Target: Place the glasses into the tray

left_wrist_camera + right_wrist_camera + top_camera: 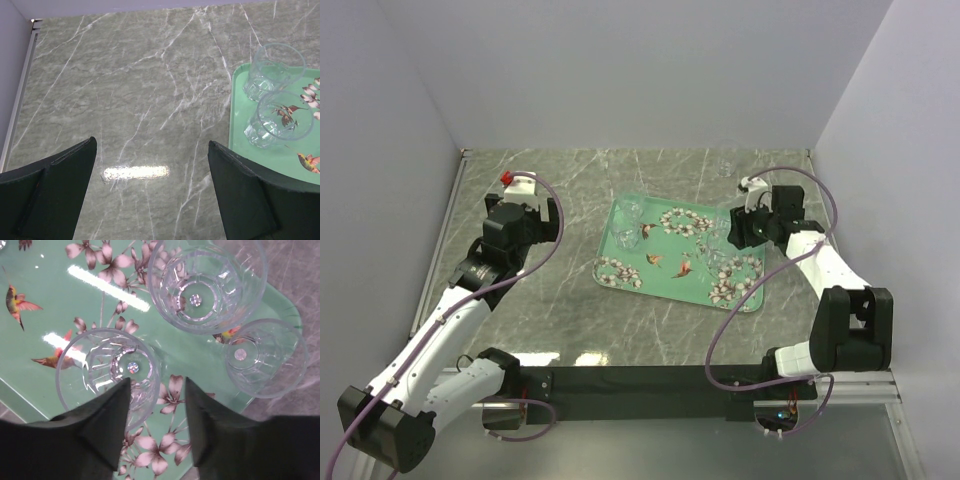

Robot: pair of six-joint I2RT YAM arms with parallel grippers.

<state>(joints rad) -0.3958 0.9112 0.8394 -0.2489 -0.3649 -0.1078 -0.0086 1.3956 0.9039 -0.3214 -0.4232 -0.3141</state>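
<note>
The right gripper (157, 390) hangs half open over the right end of the tray (60, 300), its jaws either side of the wall of the nearest glass (100, 367) and pinching nothing. If it lifts off crooked, a finger could hook that rim and knock the glass into the middle glass (202, 285) or the corner glass (265, 357), which stands hard by the tray's rim. Left of the tray, the left gripper (151, 144) gapes wide and empty. Beyond the tray's far right corner, a last glass (723, 167) seems to stand on the table (550, 320).
</note>
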